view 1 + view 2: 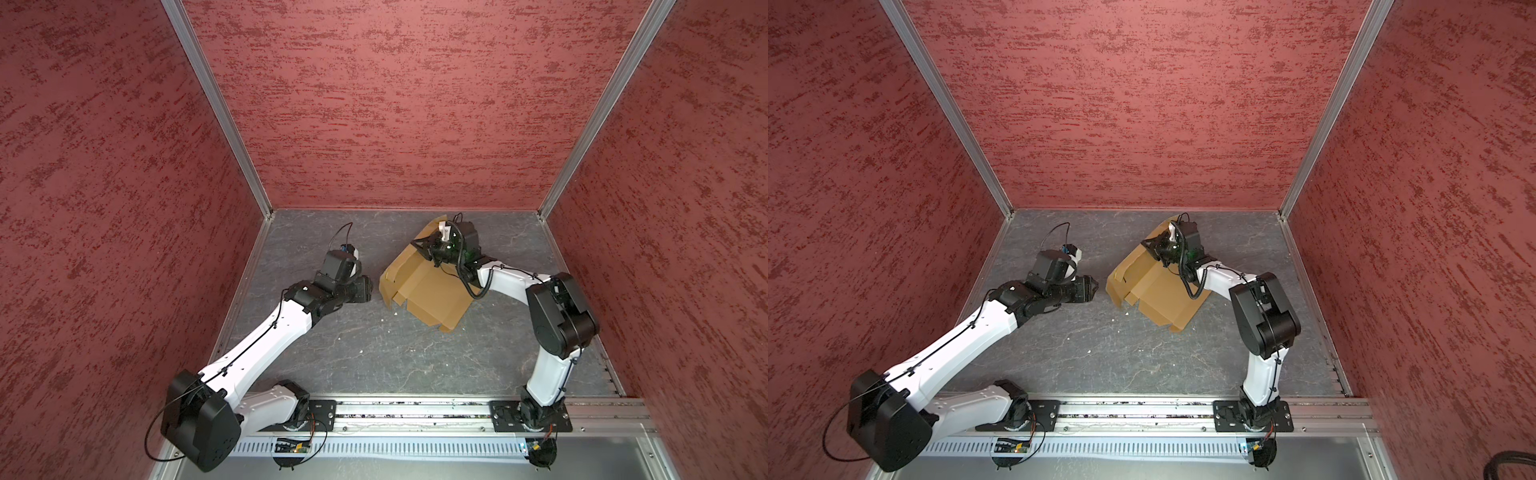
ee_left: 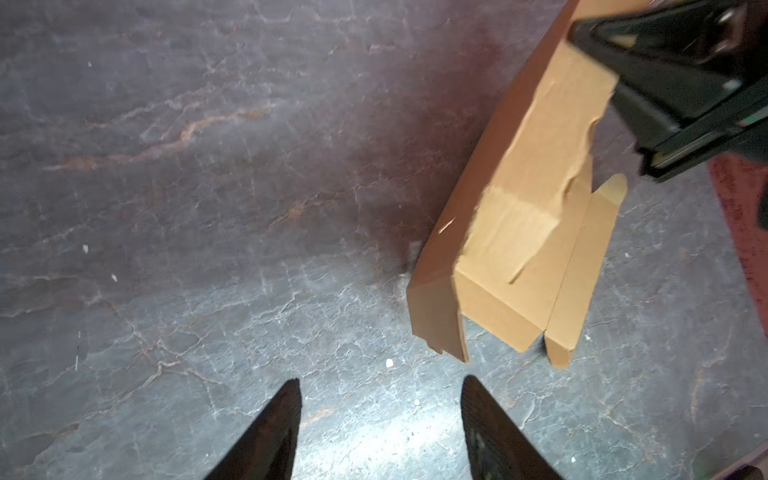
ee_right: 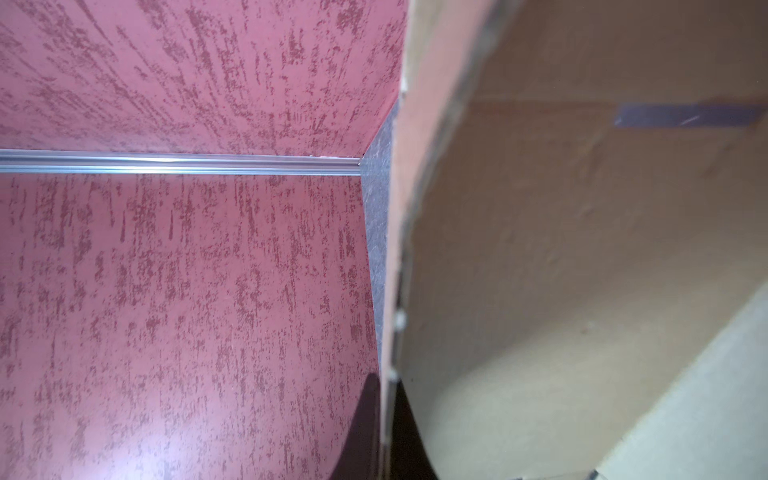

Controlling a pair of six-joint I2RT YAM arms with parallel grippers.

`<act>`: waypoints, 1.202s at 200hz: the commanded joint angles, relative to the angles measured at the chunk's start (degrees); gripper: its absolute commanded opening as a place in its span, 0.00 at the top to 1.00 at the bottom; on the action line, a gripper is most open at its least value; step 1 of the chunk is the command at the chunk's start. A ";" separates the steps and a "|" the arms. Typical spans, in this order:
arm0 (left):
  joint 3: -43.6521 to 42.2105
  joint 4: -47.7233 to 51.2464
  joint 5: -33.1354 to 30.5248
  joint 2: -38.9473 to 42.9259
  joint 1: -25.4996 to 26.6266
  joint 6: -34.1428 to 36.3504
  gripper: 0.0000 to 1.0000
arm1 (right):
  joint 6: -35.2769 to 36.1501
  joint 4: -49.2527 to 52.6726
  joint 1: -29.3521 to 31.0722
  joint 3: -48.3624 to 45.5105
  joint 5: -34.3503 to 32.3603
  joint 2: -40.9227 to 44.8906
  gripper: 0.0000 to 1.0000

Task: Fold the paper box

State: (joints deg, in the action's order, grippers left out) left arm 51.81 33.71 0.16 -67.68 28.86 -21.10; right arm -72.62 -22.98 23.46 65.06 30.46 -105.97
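Note:
The paper box (image 1: 432,291) (image 1: 1158,297) is a brown cardboard sheet with flaps, partly folded and tilted up off the grey floor at the back right. My right gripper (image 1: 422,245) (image 1: 1148,245) is shut on its raised far edge; in the right wrist view the thin cardboard edge (image 3: 395,249) runs between the two dark fingertips of the right gripper (image 3: 386,386). My left gripper (image 1: 371,287) (image 1: 1095,286) (image 2: 380,384) stands open just left of the box's near corner (image 2: 440,316), apart from it, with nothing between its fingers. The left wrist view also shows the right gripper (image 2: 665,70) clamped on the cardboard.
Red textured walls (image 1: 374,104) with aluminium corner posts (image 1: 216,112) close in the back and both sides. A metal rail (image 1: 415,409) carrying both arm bases runs along the front. Small white crumbs (image 2: 389,363) lie on the grey marbled floor (image 1: 374,353).

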 commanded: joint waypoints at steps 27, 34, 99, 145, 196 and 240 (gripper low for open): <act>-3.61 -3.08 -2.59 -3.32 3.03 -1.05 0.40 | -0.20 -5.10 -0.26 -1.25 2.48 -0.34 0.94; -3.75 -3.78 -3.20 -4.08 3.62 -1.18 0.40 | -0.24 -5.06 -0.32 -1.09 2.63 -0.46 0.94; -0.24 -9.09 -5.52 -12.28 6.85 -0.12 0.41 | -0.53 -5.68 -0.35 -1.21 2.80 -0.98 0.94; 2.10 -10.51 -5.93 -15.62 7.54 1.48 0.42 | -0.68 -6.07 -0.35 -1.67 2.82 -1.08 0.94; 2.88 -11.80 -6.06 -17.05 8.25 2.71 0.42 | -0.90 -6.51 -0.35 -2.08 2.86 -1.12 0.94; 2.85 -14.47 -5.72 -17.41 9.78 4.65 0.42 | -1.44 -7.09 -0.35 -2.56 3.01 -1.10 0.94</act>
State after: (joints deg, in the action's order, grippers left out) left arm 53.39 22.76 -5.23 -84.31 37.58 -18.57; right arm -73.10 -27.88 23.05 63.22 32.95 -106.52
